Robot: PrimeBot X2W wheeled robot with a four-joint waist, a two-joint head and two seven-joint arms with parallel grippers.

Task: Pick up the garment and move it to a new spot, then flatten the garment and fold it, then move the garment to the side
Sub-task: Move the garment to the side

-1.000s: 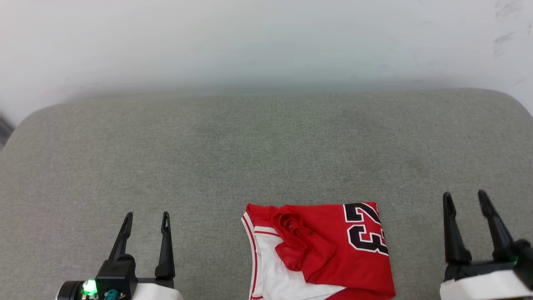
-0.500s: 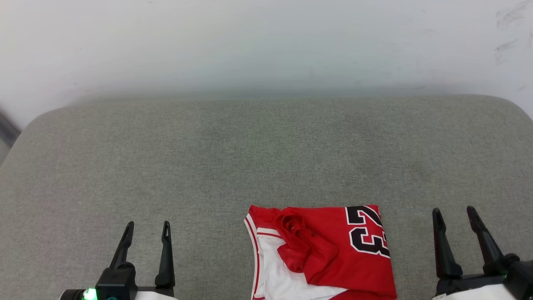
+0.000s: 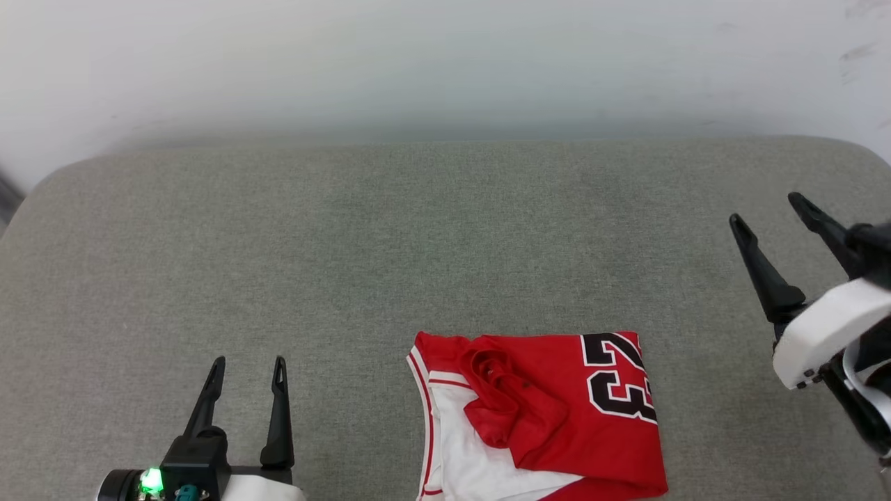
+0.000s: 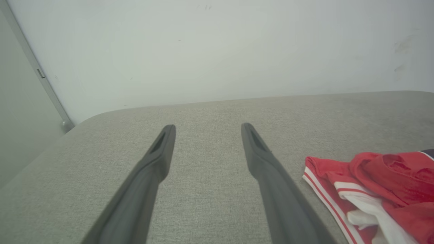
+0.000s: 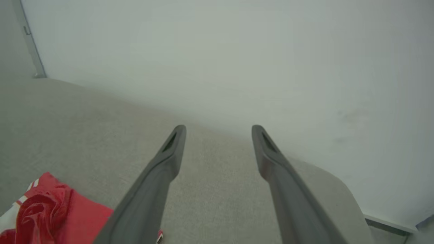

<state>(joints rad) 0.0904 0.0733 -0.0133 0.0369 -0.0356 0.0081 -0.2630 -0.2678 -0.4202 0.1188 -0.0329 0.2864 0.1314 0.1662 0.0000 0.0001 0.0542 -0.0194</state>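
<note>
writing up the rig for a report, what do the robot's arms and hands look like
The left hand and right hand each have two long, slim, tapering black fingers with a slot near each tip, set on a black base. White shells cover the forearms. A green light and a teal connector sit by the left wrist.

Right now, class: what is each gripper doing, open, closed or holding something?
Left gripper: open, holding nothing.
Right gripper: open, holding nothing, away from the garment.
</note>
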